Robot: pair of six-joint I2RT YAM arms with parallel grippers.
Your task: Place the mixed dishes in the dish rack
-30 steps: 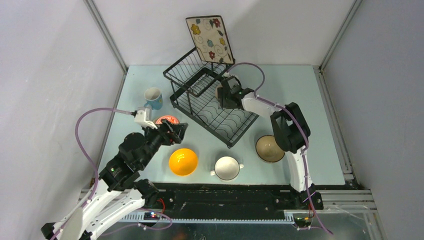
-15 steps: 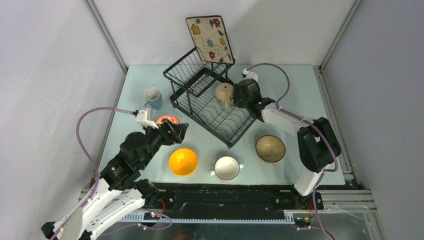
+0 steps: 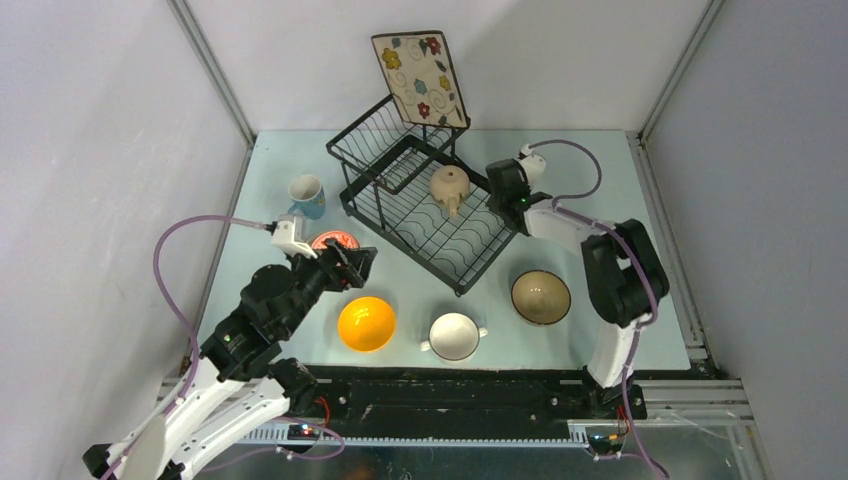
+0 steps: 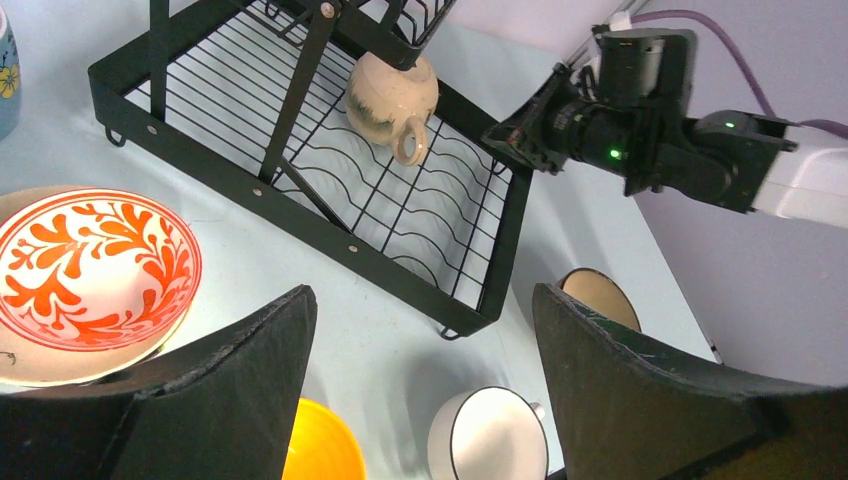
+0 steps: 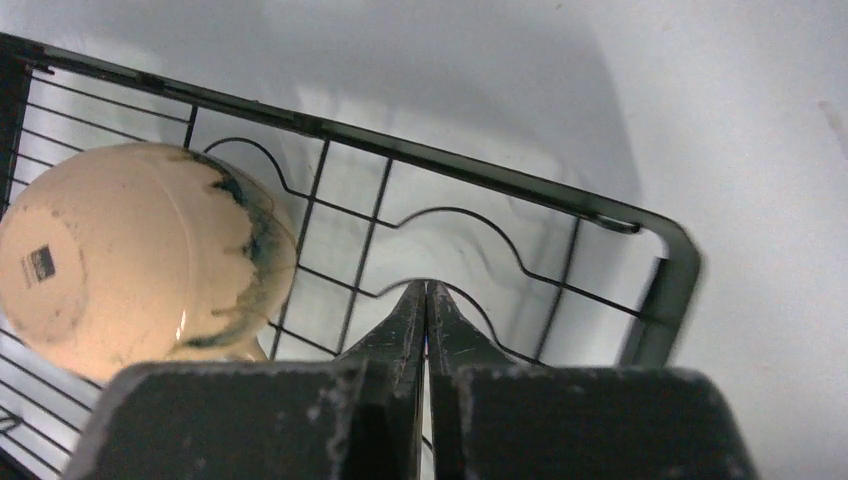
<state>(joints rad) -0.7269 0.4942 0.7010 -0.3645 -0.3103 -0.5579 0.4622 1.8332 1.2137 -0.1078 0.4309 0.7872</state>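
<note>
Two of the mixed dishes sit in the rack, six wait on the table.

Loaded: beige glazed mug [image 3: 449, 186] mouth-down on the wavy wires of the flat tray section of the large black wire dish rack [image 3: 402, 249], handle toward the arms. Square cream floral plate [image 3: 420, 78] upright at the far end of the raised basket section, tilted back.

Right gripper [image 3: 494, 198] just beside the rack's right rim, near the mug, not touching it. Jaws pressed together on nothing, seen plainly from the right wrist. Left gripper [image 4: 420, 300] high over the table between rack and bowls, jaws wide apart, empty.

Judged step: mug placement done, next pick not yet begun.

On the table:
- blue ceramic mug [image 3: 306, 195], left of the rack
- red-patterned white bowl [image 4: 95, 265], resting on a cream round plate [image 4: 45, 368]
- glossy orange-yellow bowl [image 3: 366, 323]
- white two-handled bowl [image 3: 454, 336]
- tan round bowl [image 3: 540, 297], nearest the right arm

Next move, as a guess: tan bowl for the right arm. Calls for opening the jaws first, then a pinch over the rim, since the bowl looks too wide to span. Needs a tilt onto edge to suit the tray slots, clear of the mug.

Surface: pale blue-green tabletop [image 3: 600, 165], matte and flat. Room: light grey panels on three sides, metal posts in the far corners, black rail along the near edge.
</note>
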